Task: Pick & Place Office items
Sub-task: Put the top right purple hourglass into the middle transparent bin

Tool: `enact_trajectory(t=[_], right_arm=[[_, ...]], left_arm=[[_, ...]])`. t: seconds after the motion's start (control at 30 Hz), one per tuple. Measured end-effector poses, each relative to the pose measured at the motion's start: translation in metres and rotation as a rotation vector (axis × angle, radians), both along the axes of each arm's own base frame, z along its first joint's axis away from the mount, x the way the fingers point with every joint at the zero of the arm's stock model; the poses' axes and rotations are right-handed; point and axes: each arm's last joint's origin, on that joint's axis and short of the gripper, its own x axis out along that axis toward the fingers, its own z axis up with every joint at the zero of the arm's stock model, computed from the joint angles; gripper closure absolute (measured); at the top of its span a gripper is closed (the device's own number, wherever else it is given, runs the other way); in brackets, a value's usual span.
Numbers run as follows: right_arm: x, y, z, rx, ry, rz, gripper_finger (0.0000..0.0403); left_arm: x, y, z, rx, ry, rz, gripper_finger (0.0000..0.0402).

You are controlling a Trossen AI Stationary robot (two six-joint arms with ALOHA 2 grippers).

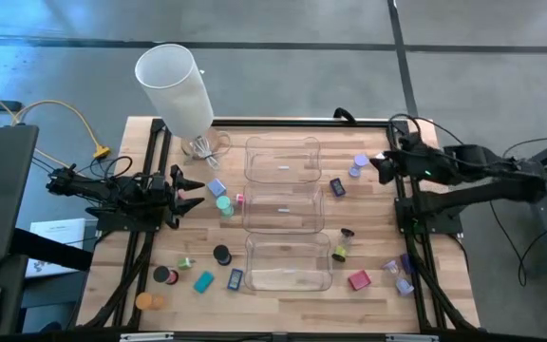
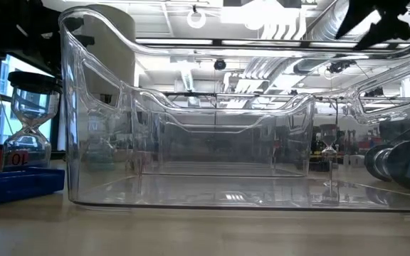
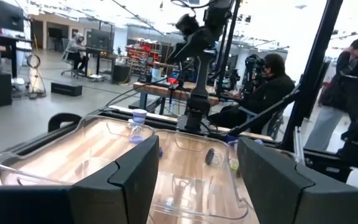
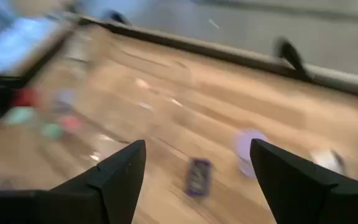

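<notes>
Apparently reaching for a first pick: right claw (image 1: 380, 168) hovering with fingers spread and empty above the far right part of the worktop (image 1: 463, 285), near the lilac cylinder (image 1: 357, 167) and the dark rectangle (image 1: 337, 187). Next, probably lowering onto one of these and closing. Left claw (image 1: 190, 188) waiting at the left side, also spread and holding nothing, close to the teal cylinder (image 1: 224, 205). Standing in the middle, three clear trays (image 1: 288, 261). Also a white lamp shade (image 1: 175, 87) at the far left.
</notes>
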Motion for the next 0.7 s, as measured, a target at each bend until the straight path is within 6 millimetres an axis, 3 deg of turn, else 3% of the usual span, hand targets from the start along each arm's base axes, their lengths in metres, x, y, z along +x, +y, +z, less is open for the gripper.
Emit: enact_trajectory(t=[0.33,0.47,0.7], right_arm=[[0.023,-0.049,-0.018,0.137,0.208,-0.153,0.0124],[0.042,-0.073,-0.035,0.265,0.275,-0.096,0.0124],[0.070,-0.114,-0.068,0.336,0.376,-0.065,0.0124]], left_arm=[[0.000,0.000,0.000,0.001,0.000,0.000,0.0189],[0.000,0.000,0.000,0.004,0.001,0.000,0.0189],[0.000,0.000,0.000,-0.011,0.000,-0.003,0.0189]])
